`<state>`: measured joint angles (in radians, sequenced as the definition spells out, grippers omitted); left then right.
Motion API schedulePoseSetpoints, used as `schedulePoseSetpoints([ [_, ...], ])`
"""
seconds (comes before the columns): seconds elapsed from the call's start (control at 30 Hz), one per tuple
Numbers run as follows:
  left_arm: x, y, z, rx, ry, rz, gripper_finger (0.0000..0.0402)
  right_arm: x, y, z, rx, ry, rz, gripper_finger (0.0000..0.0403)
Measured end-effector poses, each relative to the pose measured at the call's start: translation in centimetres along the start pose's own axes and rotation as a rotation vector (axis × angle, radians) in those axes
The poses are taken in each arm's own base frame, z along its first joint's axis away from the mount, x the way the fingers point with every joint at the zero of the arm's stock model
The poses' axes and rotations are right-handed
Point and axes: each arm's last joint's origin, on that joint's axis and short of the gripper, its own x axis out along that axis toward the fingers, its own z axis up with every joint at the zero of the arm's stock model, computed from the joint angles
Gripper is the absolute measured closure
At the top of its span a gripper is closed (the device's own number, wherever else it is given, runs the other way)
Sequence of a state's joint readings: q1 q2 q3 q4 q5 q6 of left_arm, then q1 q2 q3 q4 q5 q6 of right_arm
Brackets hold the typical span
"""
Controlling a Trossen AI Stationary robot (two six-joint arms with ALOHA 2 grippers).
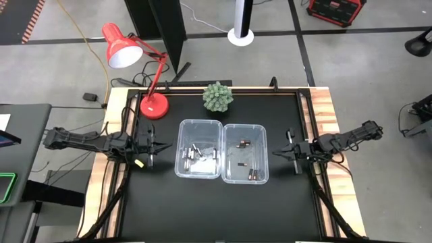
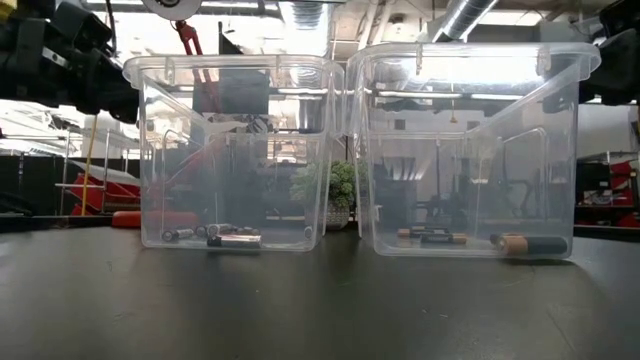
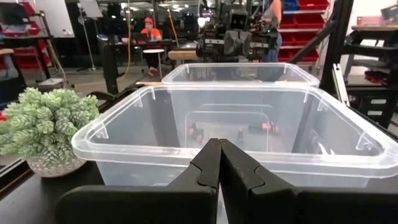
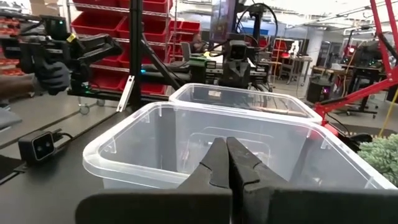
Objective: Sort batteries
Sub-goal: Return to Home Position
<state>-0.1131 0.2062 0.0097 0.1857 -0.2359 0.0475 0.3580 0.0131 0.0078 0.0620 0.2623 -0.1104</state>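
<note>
Your left gripper (image 3: 219, 146) has its fingers pressed together, holding nothing, just beside the left bin (image 1: 200, 122). Your right gripper (image 4: 226, 144) is closed and empty too, just beside the right bin (image 1: 244, 125). To home cleanly, I'd draw each arm straight back from its bin wall before folding, so neither bin gets nudged. Count two bins, side by side mid-table. Silver batteries (image 1: 200, 154), roughly six, lie in the left bin. Dark copper-ended batteries (image 1: 244, 143), about six, lie in the right.
</note>
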Motion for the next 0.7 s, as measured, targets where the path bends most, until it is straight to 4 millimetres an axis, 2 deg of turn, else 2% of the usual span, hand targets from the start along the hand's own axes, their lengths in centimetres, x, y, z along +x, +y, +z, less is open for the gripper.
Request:
schedulePoseSetpoints([
  [0.2,0.0,0.1,-0.1,0.001,0.011,0.024,0.0401,0.0,0.0,0.0,0.012,0.002,-0.001,0.0385],
  [0.37,-0.1,0.1,-1.2,-0.002,0.119,0.048,0.0401,0.0,0.0,0.0,0.08,0.003,-0.001,0.0369],
  [0.7,0.0,0.1,-1.3,-0.038,0.122,0.046,0.0401,0.0,0.0,-0.1,0.144,0.004,-0.001,0.0365],
])
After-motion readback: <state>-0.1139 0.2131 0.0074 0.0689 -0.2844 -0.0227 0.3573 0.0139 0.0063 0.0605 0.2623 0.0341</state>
